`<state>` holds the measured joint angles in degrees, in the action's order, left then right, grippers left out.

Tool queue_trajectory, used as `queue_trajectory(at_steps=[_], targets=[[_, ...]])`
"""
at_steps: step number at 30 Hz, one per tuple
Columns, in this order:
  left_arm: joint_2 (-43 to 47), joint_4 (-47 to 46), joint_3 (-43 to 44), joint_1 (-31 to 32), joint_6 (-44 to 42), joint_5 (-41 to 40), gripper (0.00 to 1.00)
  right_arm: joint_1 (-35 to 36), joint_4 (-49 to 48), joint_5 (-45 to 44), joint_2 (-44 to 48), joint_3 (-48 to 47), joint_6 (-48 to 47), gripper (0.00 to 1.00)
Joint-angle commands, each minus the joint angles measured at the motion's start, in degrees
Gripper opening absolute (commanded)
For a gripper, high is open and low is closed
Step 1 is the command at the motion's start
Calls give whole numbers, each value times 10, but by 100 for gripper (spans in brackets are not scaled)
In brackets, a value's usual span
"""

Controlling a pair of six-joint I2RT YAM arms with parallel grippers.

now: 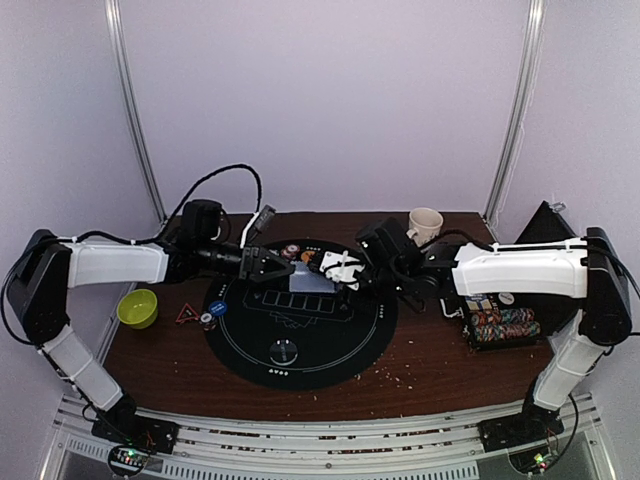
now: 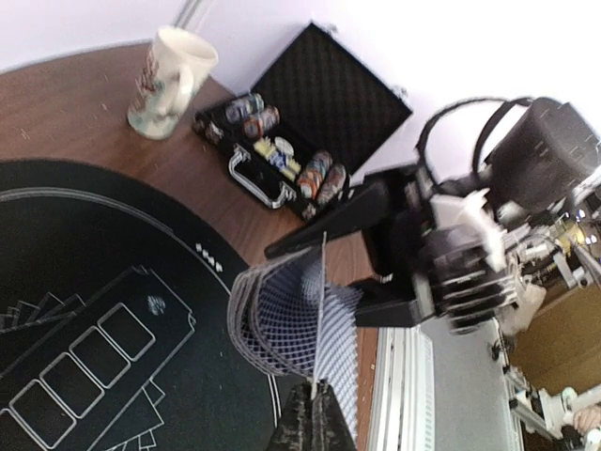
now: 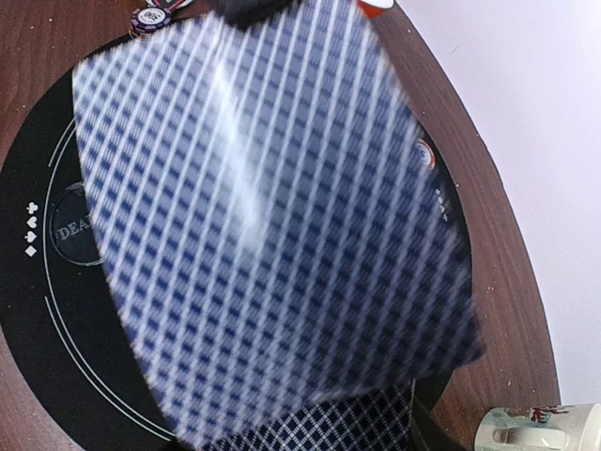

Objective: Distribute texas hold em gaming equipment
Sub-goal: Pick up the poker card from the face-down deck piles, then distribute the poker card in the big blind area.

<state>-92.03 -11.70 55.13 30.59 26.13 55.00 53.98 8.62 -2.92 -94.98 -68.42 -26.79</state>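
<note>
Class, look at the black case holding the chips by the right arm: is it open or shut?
Open. Its lid stands raised, and rows of striped chips show inside.

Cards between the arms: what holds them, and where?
The left gripper pinches the bent card stack by one edge; the right gripper grips it too.

The black mat [image 3: 38,310] on the table carries a round printed badge [image 3: 70,230] with the white letters "DEA" readable, the rest hidden by a card. Just left of it stands a column of four small white suit signs [image 3: 30,225]: club, heart, spade and diamond. From the left wrist, a row of tiny suit signs [image 2: 208,256] and a small emblem [image 2: 155,305] also show on the mat, while the mug's [image 2: 169,80] print is too small to read.
</note>
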Motion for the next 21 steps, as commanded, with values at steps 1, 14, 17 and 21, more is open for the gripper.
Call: queue_trajectory(at_steps=[1, 14, 17, 21], targets=[[60, -85, -15, -27, 51, -22, 0, -6, -23, -19, 26, 15, 8, 48], [130, -87, -55, -140, 131, -75, 0, -13, -31, -7, 30, 18, 6, 47], [135, -21, -67, -196, 100, -113, 0, -12, -31, -5, 34, 18, 2, 47], [126, 23, -114, -285, 76, -153, 0, -13, -33, -2, 40, 21, -1, 47]])
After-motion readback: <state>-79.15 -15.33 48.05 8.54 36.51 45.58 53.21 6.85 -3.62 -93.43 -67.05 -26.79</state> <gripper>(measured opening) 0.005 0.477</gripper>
